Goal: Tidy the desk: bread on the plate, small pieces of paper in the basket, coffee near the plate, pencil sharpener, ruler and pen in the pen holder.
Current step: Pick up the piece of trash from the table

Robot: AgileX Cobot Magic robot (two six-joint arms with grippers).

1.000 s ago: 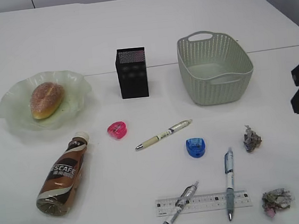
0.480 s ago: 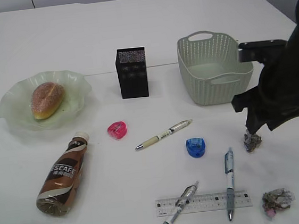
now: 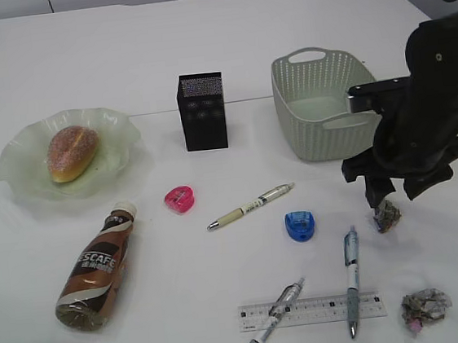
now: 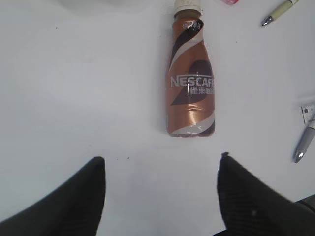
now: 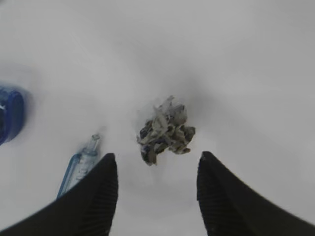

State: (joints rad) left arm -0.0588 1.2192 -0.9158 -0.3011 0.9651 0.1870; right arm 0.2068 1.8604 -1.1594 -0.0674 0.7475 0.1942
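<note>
My right tool (image 5: pixel 156 189) hangs spread over the bench (image 3: pixel 145 311), and the nearer paper wad (image 5: pixel 165 129) lies just ahead of the gap between my fingers (image 5: pixel 93 196), slightly toward the right finger, apart from both. It is a lump with no real long axis, so I judge that a short move forward and straight down should bracket it. A pen (image 5: pixel 78 164) points in beside my left finger, but outside the gap. In the side view my arm covers the top of that wad (image 3: pixel 387 215). The second wad (image 3: pixel 424 307) sits nearer the bench edge, the basket (image 3: pixel 329 108) just beyond my arm. My left tool (image 4: pixel 160 196) is also spread, over the lying coffee bottle (image 4: pixel 191 83), well apart from the paper. I cannot see my fingertips' height above the bench.
</note>
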